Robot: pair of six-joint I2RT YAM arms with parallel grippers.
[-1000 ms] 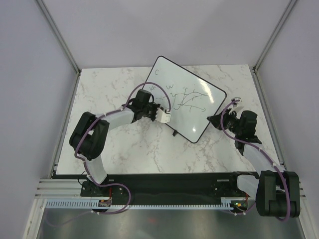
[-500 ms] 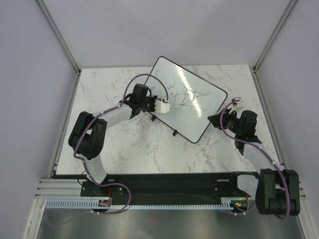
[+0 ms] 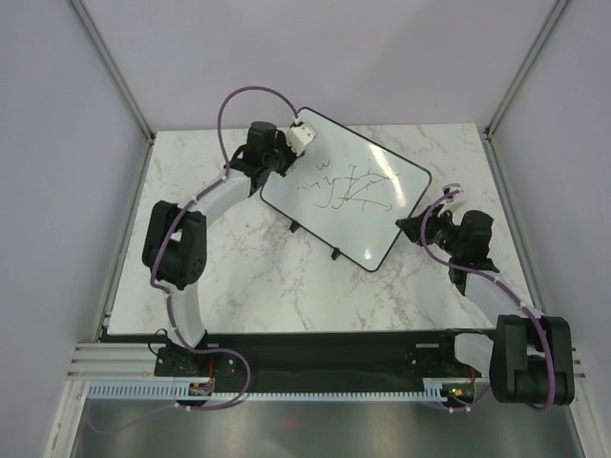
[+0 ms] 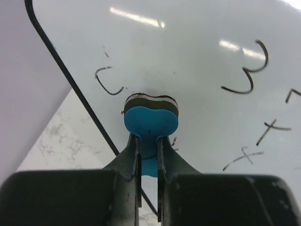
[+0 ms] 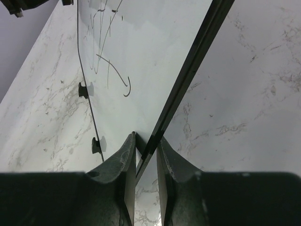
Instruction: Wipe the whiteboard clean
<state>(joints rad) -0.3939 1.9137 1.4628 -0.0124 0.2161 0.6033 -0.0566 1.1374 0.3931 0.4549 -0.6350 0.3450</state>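
Observation:
The whiteboard (image 3: 377, 229) lies tilted on the marble table, with dark scribbles (image 3: 346, 188) across its middle. My left gripper (image 3: 300, 136) is at the board's far left corner, shut on the blue bone-shaped eraser (image 4: 150, 121), whose felt face presses on the board (image 4: 202, 52) beside a curved mark (image 4: 106, 81). My right gripper (image 3: 421, 229) is shut on the board's right edge. In the right wrist view its fingers (image 5: 126, 155) straddle the thin black frame (image 5: 188, 75).
The marble table (image 3: 200, 258) carries the board. Two small black feet (image 3: 334, 254) stick out from the board's near edge. Purple walls and metal posts enclose the table on three sides.
My left gripper has swept with the eraser from the board's near left edge up to its far left corner. The board has turned slightly. The right gripper has kept its hold.

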